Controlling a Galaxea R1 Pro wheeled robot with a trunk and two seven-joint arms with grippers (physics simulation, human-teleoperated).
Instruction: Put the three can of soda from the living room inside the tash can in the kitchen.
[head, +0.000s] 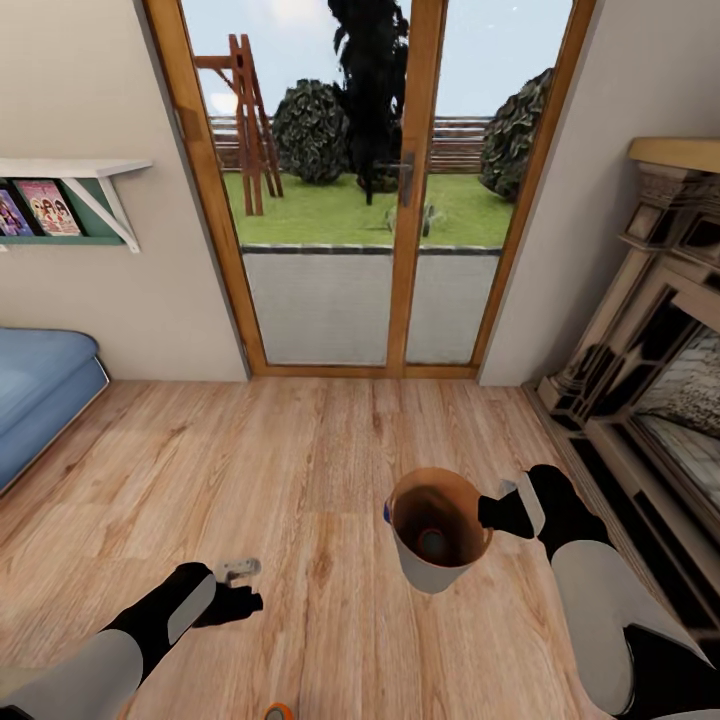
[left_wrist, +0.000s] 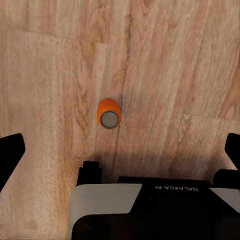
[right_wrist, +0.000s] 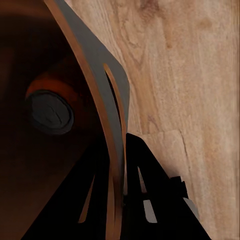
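The tash can (head: 432, 576), a copper-brown bin, hangs tilted above the wood floor, and my right gripper (head: 497, 514) is shut on its rim. An orange can of soda (head: 432, 543) lies inside it; the right wrist view shows that can (right_wrist: 50, 106) behind the bin wall (right_wrist: 102, 95), which sits between the fingers (right_wrist: 142, 192). A dark blue part of the bin peeks out at its far left side. Another orange can (head: 278, 712) stands on the floor at the picture's lower edge, seen from above (left_wrist: 109, 114) between the spread fingers of my open left gripper (left_wrist: 122, 149), (head: 236, 588).
Glass doors (head: 330, 200) with wooden frames face me. A blue sofa (head: 40, 400) sits at the left under a wall shelf (head: 70, 190). An ornate fireplace (head: 650, 380) runs along the right. Wood floor lies between them.
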